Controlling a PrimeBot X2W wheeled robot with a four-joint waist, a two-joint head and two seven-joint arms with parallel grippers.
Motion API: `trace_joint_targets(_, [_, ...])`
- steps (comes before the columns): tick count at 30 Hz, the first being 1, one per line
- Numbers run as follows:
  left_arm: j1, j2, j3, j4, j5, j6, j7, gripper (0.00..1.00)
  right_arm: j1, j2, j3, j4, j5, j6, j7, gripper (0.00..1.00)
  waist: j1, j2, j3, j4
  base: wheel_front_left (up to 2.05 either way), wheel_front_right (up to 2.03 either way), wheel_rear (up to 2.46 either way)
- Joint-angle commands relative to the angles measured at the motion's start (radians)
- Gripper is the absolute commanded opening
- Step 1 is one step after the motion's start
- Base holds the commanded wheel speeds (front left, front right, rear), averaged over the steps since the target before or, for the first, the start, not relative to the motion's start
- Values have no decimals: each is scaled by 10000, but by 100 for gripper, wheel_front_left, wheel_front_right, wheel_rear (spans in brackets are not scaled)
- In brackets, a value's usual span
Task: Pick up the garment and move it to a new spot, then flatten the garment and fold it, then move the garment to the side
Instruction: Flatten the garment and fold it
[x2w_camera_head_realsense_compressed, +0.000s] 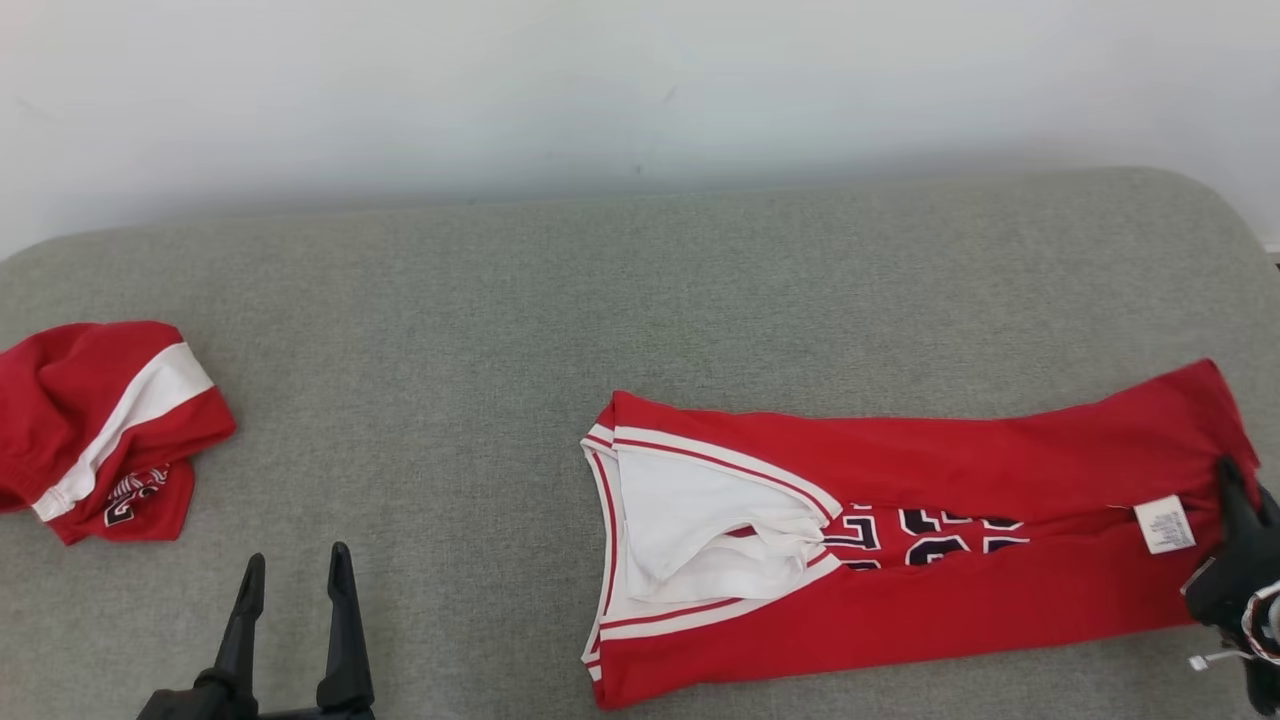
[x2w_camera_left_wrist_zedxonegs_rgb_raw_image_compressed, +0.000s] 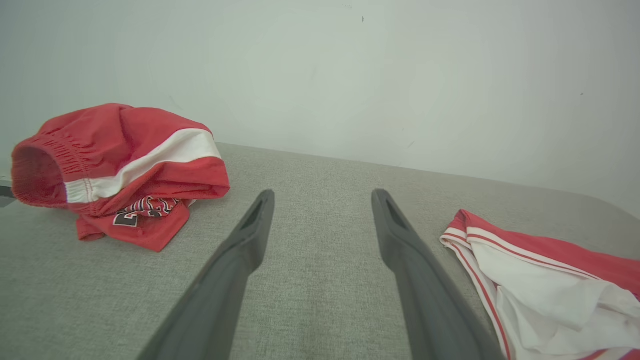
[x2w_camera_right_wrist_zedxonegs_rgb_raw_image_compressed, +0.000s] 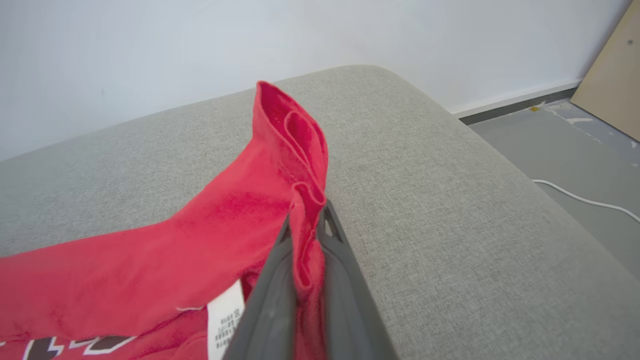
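1. Closest is the left gripper (x2w_camera_head_realsense_compressed: 297, 555), low on the left. Its two fingers (x2w_camera_left_wrist_zedxonegs_rgb_raw_image_compressed: 245, 245) are spread wide and hold nothing.
2. Low on the right is the right gripper (x2w_camera_head_realsense_compressed: 1232, 480). Its fingers are squeezed tight on the red bottom edge of the jersey (x2w_camera_head_realsense_compressed: 950, 460). The picture edge cuts part of this gripper off.
3. The jersey lies on the grey cushion (x2w_camera_head_realsense_compressed: 450, 300), on its right half. Its long way runs side to side. The white neck end points to the middle and the bottom end is at the right, in the pinch.
4. So the jersey stretches away to the left of the right fingers. It lies well apart from the left fingers, off to their right. The right arm is the nearer one.
5. Both long sides are folded in, so the number is half hidden. A white tag (x2w_camera_head_realsense_compressed: 1165, 523) sits just beside the pinch. I cannot tell how many layers are pinched.
6. Far left, some red shorts (x2w_camera_head_realsense_compressed: 90, 400) sit in a heap. A pale wall (x2w_camera_head_realsense_compressed: 600, 80) is behind.
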Motion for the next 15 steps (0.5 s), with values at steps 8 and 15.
trace_joint_targets(8, [213,-6,-119,29,-198,146,-30,100,245,707,737,-1851,222,-29,22,0,0,-1,-212,-205,0,0,0])
trace_joint_targets(15, [154,-6,-364,127,-326,215,-31,100,572,1725,1337,-3575,46,-27,221,0,0,-1,-304,-55,0,0,0])
